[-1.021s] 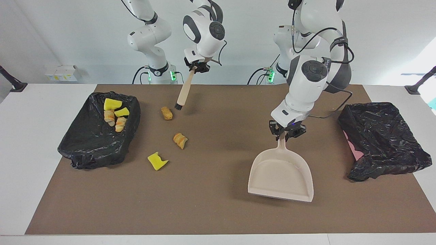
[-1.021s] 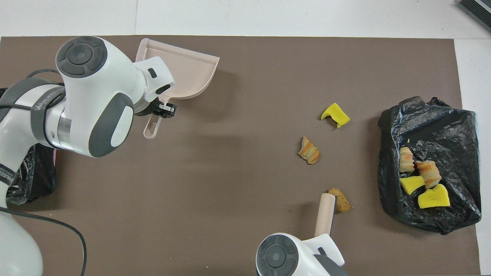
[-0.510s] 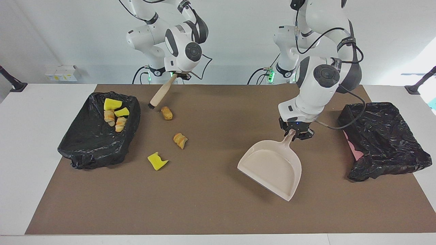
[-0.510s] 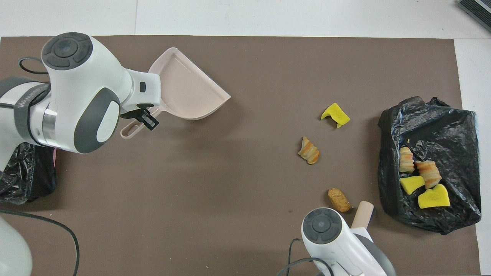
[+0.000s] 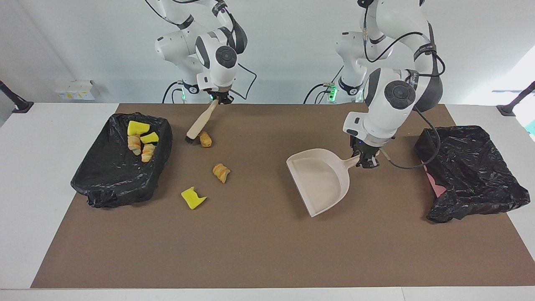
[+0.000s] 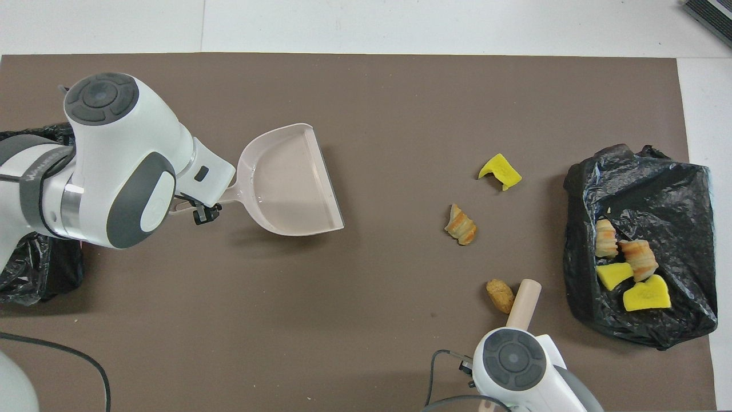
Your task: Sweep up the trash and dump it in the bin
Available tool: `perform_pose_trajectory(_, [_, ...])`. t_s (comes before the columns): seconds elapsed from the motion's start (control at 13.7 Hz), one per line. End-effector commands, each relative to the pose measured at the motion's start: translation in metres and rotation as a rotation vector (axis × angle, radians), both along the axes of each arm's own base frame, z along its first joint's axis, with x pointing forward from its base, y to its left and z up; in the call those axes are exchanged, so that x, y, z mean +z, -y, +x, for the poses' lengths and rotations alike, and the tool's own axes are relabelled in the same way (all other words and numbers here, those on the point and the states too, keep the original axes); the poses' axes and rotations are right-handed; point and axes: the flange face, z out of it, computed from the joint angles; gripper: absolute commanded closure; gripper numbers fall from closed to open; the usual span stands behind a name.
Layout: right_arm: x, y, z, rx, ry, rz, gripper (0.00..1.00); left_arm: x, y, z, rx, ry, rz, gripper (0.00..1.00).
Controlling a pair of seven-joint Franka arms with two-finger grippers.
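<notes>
Three pieces of trash lie on the brown mat: a brown lump (image 5: 205, 139) (image 6: 500, 295), a striped bread-like lump (image 5: 221, 172) (image 6: 461, 225) and a yellow sponge chunk (image 5: 193, 197) (image 6: 500, 171). My right gripper (image 5: 220, 99) is shut on the beige brush (image 5: 200, 123) (image 6: 523, 303). The brush slants down, and its black bristles (image 5: 189, 140) sit right beside the brown lump, between it and the bin (image 5: 108, 184) (image 6: 646, 183). My left gripper (image 5: 368, 161) (image 6: 203, 213) is shut on the handle of the beige dustpan (image 5: 319, 179) (image 6: 291, 183). It holds the pan low over the mat's middle, mouth toward the trash.
The black-bagged bin at the right arm's end holds several scraps, among them a yellow sponge (image 5: 138, 127) (image 6: 646, 294). A second black-bagged bin (image 5: 468, 171) (image 6: 34, 269) stands at the left arm's end. A cable (image 5: 407, 165) hangs from the left arm.
The left gripper swung the dustpan round, turning its mouth toward the trash. The right gripper carried the brush across the brown lump to its bin side and lowered the bristles beside it.
</notes>
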Motion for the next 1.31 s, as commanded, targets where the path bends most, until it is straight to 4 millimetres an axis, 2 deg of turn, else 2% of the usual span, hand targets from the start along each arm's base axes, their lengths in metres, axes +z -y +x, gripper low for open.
perform_pose_trajectory(0.0, [-0.011, 0.016, 0.035, 0.033, 0.034, 0.114, 1.0, -0.012, 0.011, -0.031, -0.093, 0.041, 0.028, 1.0])
perform_pose_trajectory(0.07, [-0.02, 0.017, 0.056, 0.038, 0.039, 0.145, 1.0, -0.022, 0.022, -0.041, -0.122, 0.058, 0.033, 1.0])
perform_pose_trajectory(0.15, [-0.026, 0.011, 0.075, 0.037, 0.04, 0.161, 1.0, -0.026, 0.025, -0.046, -0.13, 0.065, 0.032, 1.0])
perform_pose_trajectory(0.29, [-0.024, 0.011, 0.122, 0.046, 0.05, 0.192, 1.0, -0.032, 0.052, -0.06, -0.174, 0.06, 0.044, 1.0])
perform_pose_trajectory(0.44, [-0.024, 0.016, 0.156, 0.137, 0.047, 0.241, 1.0, -0.04, 0.083, -0.079, -0.129, 0.095, 0.101, 1.0])
perform_pose_trajectory(0.51, [-0.035, 0.014, 0.16, 0.189, 0.021, 0.256, 1.0, -0.045, 0.097, -0.088, -0.122, 0.105, 0.121, 1.0])
perform_pose_trajectory(0.58, [-0.044, 0.008, 0.157, 0.235, -0.002, 0.276, 1.0, -0.049, 0.101, -0.093, -0.088, 0.105, 0.131, 1.0])
perform_pose_trajectory(0.8, [-0.044, -0.007, 0.155, 0.327, -0.014, 0.346, 1.0, -0.047, 0.123, -0.115, -0.002, 0.115, 0.148, 1.0])
perform_pose_trajectory(1.02, [-0.034, -0.058, 0.142, 0.435, -0.014, 0.431, 1.0, -0.053, 0.124, -0.131, 0.01, 0.111, 0.155, 1.0])
perform_pose_trajectory(1.24, [-0.02, -0.117, 0.118, 0.49, 0.001, 0.501, 1.0, -0.062, 0.128, -0.138, -0.005, 0.109, 0.155, 1.0])
